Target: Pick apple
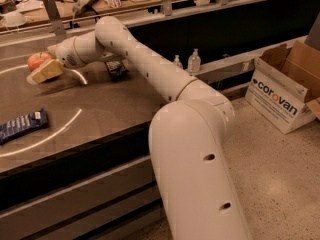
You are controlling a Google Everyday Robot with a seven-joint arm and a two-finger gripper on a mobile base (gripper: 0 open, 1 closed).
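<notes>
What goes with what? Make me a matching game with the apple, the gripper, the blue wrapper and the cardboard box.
1 apple
2 gripper
3 blue wrapper
4 cardboard box

A on the floor
B red-orange, at the table's far left
C near the table's front edge
D close beside the apple

Pairs: 1-B, 2-D, 3-C, 4-A.
</notes>
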